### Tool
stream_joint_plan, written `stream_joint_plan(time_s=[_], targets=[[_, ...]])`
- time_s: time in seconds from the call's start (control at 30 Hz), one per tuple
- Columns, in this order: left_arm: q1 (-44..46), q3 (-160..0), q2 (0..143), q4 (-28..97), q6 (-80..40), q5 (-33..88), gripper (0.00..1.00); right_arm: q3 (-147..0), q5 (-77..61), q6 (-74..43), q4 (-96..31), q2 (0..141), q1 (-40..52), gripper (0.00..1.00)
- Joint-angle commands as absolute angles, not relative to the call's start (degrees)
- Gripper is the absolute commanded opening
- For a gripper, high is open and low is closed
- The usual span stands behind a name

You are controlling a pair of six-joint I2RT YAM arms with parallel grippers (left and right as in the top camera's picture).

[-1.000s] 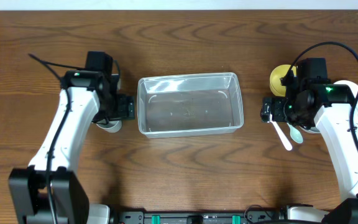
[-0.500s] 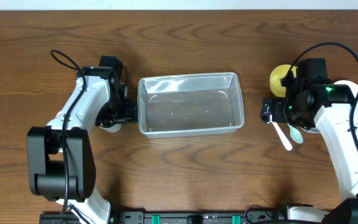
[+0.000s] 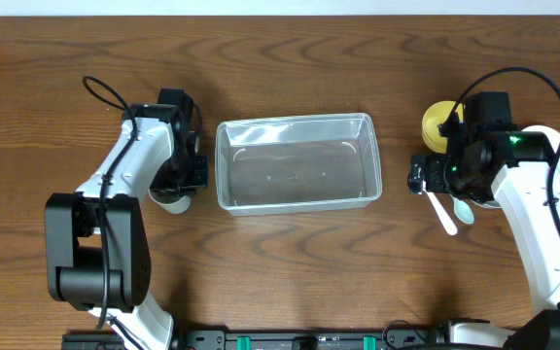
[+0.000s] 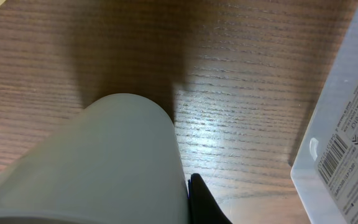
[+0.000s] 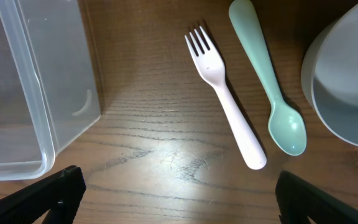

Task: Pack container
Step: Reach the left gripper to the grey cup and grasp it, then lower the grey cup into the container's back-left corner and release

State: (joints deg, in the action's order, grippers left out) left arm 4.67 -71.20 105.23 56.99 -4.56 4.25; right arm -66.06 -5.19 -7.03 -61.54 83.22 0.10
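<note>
The clear rectangular container (image 3: 295,162) stands empty in the middle of the table, and its rim (image 4: 347,124) shows at the right of the left wrist view. To its left, my left gripper (image 3: 171,190) is shut on a white cup (image 4: 92,162). One black finger (image 4: 204,202) presses against the cup's side; the other is hidden behind it. My right gripper (image 5: 179,199) hangs open over bare wood just right of the container (image 5: 30,81), nothing between its fingers. A white fork (image 5: 225,99) and a mint green spoon (image 5: 269,81) lie just beyond it.
A yellow bowl (image 3: 440,122) sits at the back right beside the right arm. A white bowl (image 5: 347,81) stands right of the spoon. The fork (image 3: 445,214) and spoon (image 3: 463,209) lie side by side near the right arm.
My left gripper has closed on the white cup, and the left arm has come down beside the container. The right arm has not moved.
</note>
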Motion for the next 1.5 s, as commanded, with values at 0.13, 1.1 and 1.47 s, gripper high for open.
stream_joint_plan(time_s=[0.13, 1.1, 1.47], targets=[[4.71, -73.76, 103.92, 59.09, -4.84, 3.38, 0.06, -67.02, -5.39, -6.61, -61.56, 83.40, -0.47, 0.99], [24.25, -95.20, 107.15, 64.62, -5.26, 3.46, 0.06, -67.02, -5.37, -6.59, -61.78, 83.40, -0.47, 0.99], [24.08, -95.20, 118.10, 59.22, -3.09, 3.42, 0.06, -67.02, -5.37, -6.59, -62.08, 83.40, -0.47, 0.99]])
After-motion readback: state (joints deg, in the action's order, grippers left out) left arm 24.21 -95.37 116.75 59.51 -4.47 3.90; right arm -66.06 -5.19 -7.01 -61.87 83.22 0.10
